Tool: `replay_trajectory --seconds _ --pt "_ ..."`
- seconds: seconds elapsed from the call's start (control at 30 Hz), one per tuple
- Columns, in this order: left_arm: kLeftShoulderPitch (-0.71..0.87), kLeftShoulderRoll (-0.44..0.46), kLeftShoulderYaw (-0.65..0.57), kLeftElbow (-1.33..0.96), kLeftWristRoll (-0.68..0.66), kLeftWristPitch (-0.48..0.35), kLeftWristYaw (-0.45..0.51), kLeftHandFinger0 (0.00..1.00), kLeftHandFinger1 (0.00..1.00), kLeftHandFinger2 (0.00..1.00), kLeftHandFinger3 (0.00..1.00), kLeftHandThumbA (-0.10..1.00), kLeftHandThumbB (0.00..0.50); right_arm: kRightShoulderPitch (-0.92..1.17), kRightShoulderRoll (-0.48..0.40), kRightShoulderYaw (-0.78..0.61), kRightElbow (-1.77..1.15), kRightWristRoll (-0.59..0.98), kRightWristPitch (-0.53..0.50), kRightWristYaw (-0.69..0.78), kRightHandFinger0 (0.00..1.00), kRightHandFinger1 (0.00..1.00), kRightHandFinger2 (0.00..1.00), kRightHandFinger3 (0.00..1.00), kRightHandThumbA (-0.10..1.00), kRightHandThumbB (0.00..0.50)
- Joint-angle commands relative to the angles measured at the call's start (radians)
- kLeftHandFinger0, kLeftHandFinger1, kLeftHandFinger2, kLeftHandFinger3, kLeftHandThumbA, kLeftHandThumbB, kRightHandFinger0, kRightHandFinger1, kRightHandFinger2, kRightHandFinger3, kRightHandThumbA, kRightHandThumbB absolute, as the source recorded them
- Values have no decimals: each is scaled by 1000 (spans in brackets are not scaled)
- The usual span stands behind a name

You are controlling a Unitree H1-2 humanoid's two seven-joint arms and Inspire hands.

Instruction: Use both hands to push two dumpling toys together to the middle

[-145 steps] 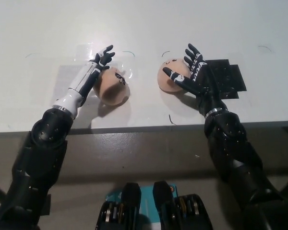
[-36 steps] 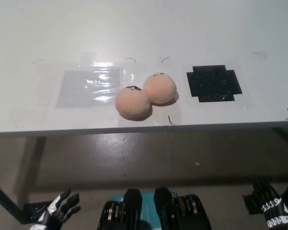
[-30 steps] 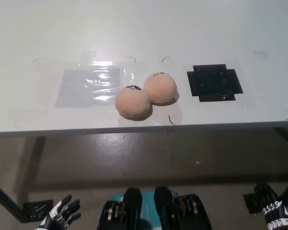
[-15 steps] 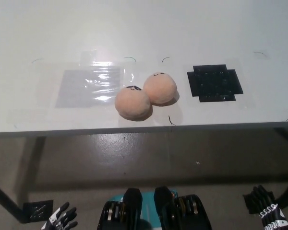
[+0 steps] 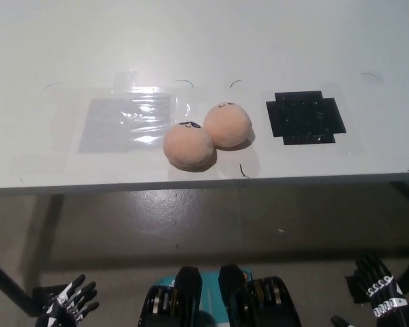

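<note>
Two peach-coloured dumpling toys sit touching each other near the front middle of the white table [image 5: 204, 41]. The left dumpling [image 5: 188, 146] lies slightly nearer me, and the right dumpling [image 5: 227, 125] sits just behind it to the right. Both have small drawn faces on top. My left hand [image 5: 68, 306] hangs low at the picture's bottom left, below the table, fingers spread and holding nothing. My right hand [image 5: 382, 300] is down at the bottom right, also open and far from the toys.
A clear plastic sheet [image 5: 126, 122] lies flat on the table left of the toys. A black cross-shaped mat [image 5: 304, 117] lies to their right. The table's front edge [image 5: 204, 184] runs across the middle, with grey floor below.
Since 4.8 s ago both hands left the toys, which now touch in the middle. In the last second the hands stayed low at the bottom corners, shifting only slightly.
</note>
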Motion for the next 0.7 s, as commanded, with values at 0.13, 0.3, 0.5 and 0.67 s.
replay_trajectory --seconds 0.13,0.3,0.5,0.67 --pt "-9 17 30 0 -14 -29 -20 1000 1000 1000 1000 1000 357 -27 13 -43 -17 82 51 0 1000 1000 1000 1000 1000 332" --pt "-14 13 34 4 -28 -25 -31 1000 1000 1000 1000 1000 349 -31 19 -52 -20 81 69 -2 1000 1000 1000 1000 1000 346" --pt "-14 15 40 3 -21 -15 -29 1000 1000 1000 1000 1000 357 -31 22 -54 -14 77 59 3 1000 1000 1000 1000 1000 334" --pt "-15 12 44 4 -16 -9 -25 1000 1000 1000 1000 1000 359 -29 24 -54 -15 69 56 4 1000 1000 1000 1000 1000 325"
